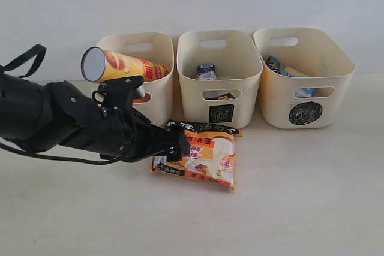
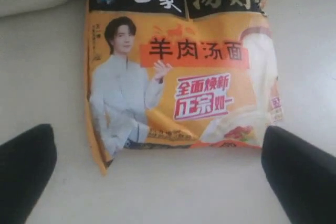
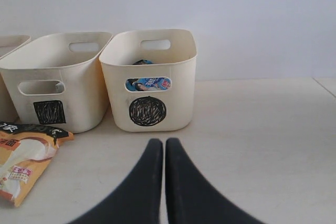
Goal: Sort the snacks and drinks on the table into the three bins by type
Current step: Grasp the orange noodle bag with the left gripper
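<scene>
noodle bag [image 1: 204, 159] before bins [image 1: 193, 97] (arm [image 1: 72, 125] beside)

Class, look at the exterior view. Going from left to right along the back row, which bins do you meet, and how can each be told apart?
Left bin, with a yellow chip tube poking out over its rim → middle bin, marked with a black square → right bin, marked with a black circle.
</scene>
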Controlling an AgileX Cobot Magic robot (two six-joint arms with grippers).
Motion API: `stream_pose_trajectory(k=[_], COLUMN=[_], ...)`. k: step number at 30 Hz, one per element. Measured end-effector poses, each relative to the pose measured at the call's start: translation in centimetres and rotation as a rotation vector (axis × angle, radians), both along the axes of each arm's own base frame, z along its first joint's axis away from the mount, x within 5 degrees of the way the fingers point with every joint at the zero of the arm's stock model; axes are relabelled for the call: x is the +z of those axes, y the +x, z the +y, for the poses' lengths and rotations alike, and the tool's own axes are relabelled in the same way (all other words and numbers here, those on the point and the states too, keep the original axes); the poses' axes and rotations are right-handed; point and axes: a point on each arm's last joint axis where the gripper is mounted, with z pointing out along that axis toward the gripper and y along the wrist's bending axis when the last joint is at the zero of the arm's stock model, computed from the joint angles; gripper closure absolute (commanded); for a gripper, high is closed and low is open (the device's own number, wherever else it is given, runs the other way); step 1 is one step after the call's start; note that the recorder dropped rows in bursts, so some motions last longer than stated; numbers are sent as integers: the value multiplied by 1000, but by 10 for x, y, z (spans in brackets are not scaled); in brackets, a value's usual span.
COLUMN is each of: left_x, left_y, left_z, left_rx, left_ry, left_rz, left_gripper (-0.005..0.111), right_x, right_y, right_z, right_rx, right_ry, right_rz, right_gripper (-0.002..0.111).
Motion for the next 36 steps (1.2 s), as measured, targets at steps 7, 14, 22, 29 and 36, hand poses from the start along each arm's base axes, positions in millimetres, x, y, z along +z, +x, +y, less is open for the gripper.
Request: stream_pose_trajectory(k=[7,14,22,29,36], left_x=[-16,-41,-49,-52,-53], left_y=[30,45,61,60,59], left_z=[2,-3,-18,-22,-23], left_rx=[31,36,-15,-11,-58], left_ry=[-10,7,-16,-56,-58], left_rz=[46,85,108,145,143], left_gripper=[8,8,24,101,102], right_x=[0,0,0,0,0], right_y=[0,0,0,0,0], right_z=[0,0,0,0,0], right_rx=[0,0,0,0,0], right_ry=[0,0,0,0,0], right_rz=[0,0,0,0,0], right_gripper=[108,108,108,108,108])
